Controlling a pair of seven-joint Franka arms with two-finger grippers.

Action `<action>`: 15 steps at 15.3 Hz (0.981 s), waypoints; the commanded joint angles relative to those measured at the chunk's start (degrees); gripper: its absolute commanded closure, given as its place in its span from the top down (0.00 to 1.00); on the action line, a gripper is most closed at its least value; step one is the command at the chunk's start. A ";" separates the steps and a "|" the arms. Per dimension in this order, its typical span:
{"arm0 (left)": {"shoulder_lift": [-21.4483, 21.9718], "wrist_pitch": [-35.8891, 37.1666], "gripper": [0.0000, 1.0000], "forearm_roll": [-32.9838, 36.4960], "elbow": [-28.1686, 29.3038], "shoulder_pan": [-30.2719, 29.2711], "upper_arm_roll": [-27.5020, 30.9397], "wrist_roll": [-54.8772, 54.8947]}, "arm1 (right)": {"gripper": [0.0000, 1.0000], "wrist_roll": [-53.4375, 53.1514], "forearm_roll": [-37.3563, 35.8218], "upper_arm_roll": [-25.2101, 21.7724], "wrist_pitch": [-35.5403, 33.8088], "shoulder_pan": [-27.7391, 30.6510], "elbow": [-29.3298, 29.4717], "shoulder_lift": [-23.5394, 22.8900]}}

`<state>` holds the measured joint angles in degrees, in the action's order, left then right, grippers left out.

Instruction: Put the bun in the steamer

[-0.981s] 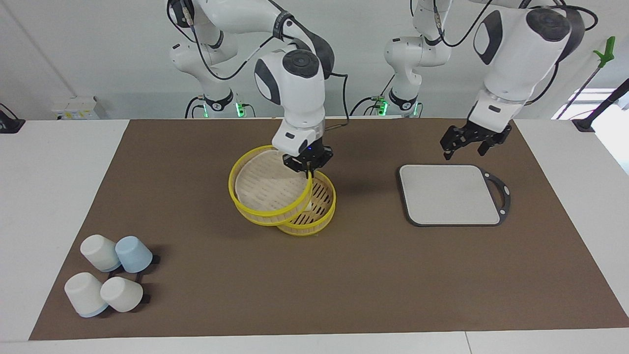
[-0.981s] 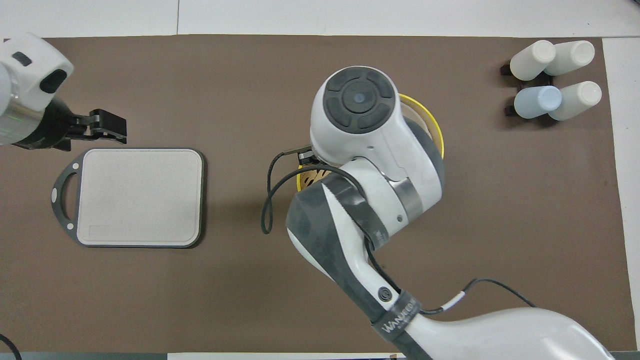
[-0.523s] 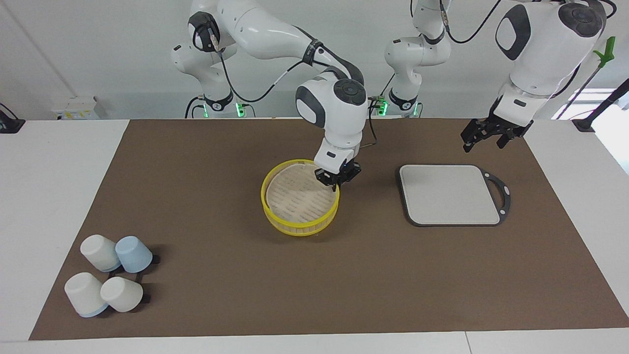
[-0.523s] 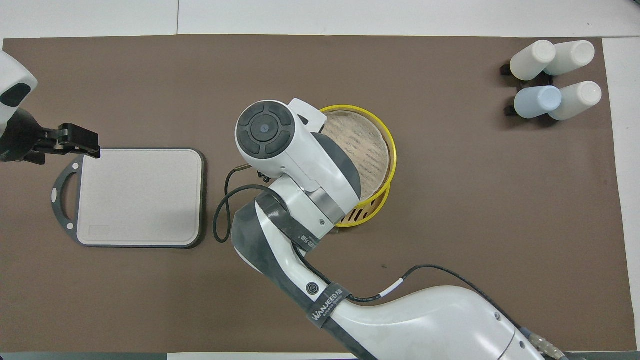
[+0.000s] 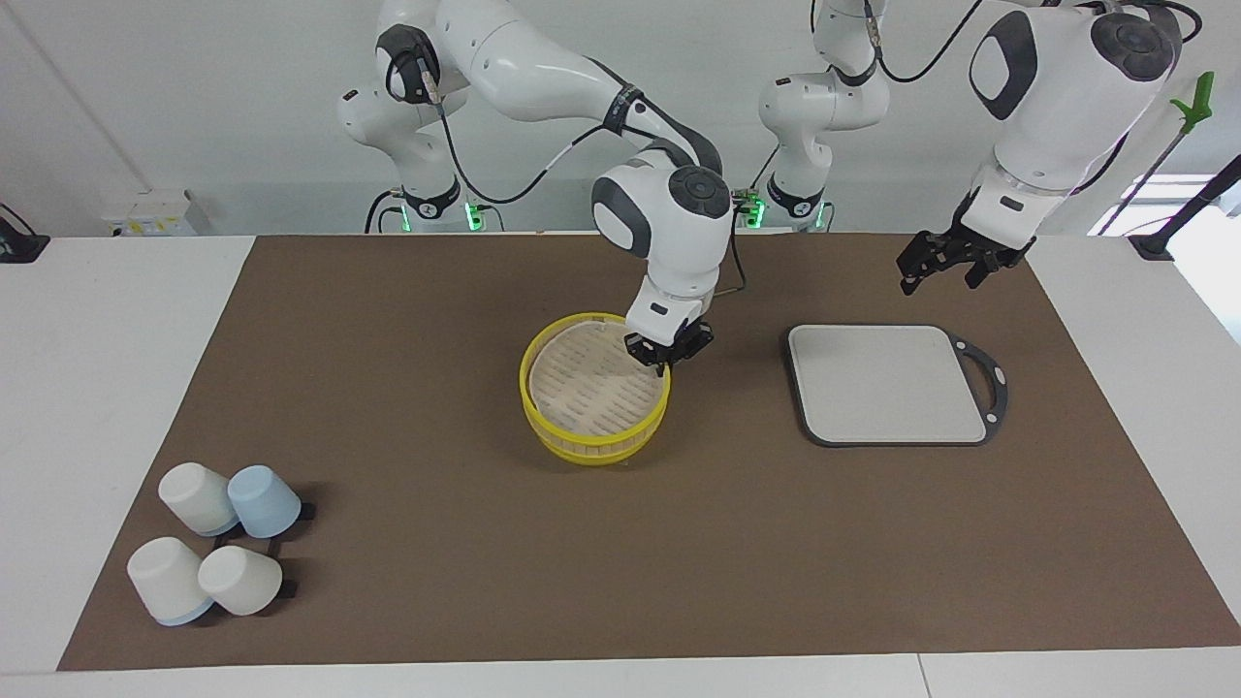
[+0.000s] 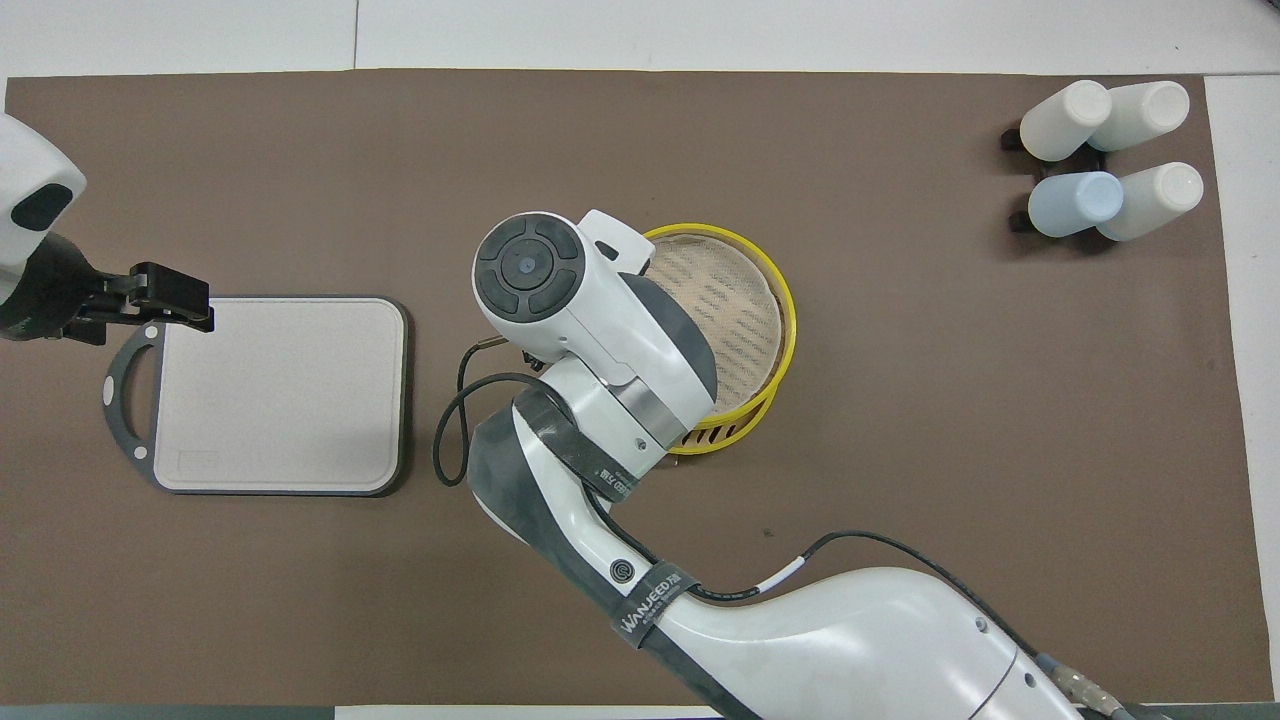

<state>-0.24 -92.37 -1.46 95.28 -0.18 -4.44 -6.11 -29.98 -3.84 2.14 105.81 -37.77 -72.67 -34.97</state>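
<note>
The steamer stands mid-table: its yellow-rimmed lid [image 5: 591, 380] lies on the yellow basket [image 5: 596, 444], a little off-centre. In the overhead view the lid [image 6: 725, 300] leaves a strip of the basket's slats [image 6: 722, 432] uncovered. My right gripper [image 5: 665, 351] is shut on the lid's rim at the edge toward the grey board; in the overhead view its own wrist hides it. The bun is hidden. My left gripper [image 5: 945, 267] is open and empty, in the air over the grey board's handle corner farthest from the robots, and it also shows in the overhead view [image 6: 178, 300].
A grey square board [image 5: 887, 383] with a dark handle lies toward the left arm's end, also in the overhead view [image 6: 280, 395]. Several white and blue cups [image 5: 213, 553] lie on a rack at the right arm's end, farthest from the robots, also overhead [image 6: 1105, 160]. A brown mat [image 5: 388, 339] covers the table.
My right gripper carried the tilted lid toward the left arm's end and lowered it onto the basket. My left gripper moved level toward the board's handle.
</note>
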 commanded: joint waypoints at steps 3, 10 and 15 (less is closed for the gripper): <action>1.48 0.97 1.00 -0.65 0.96 -0.43 -0.13 1.36 | 0.00 -1.05 -1.25 0.32 0.54 0.24 -3.62 2.10; 1.48 0.96 1.00 -0.12 1.22 -1.31 -0.22 3.29 | 0.00 -4.73 -1.25 0.32 0.09 -0.73 -3.00 2.28; 1.39 1.05 1.00 1.38 1.13 -1.23 -0.40 3.29 | 0.00 -4.65 -1.08 0.50 1.93 -0.64 -3.44 2.19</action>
<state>-0.04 -91.97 -1.01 95.37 -0.64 -4.37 -3.79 -33.31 -3.85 2.36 106.11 -38.53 -74.05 -34.35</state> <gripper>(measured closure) 0.000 0.916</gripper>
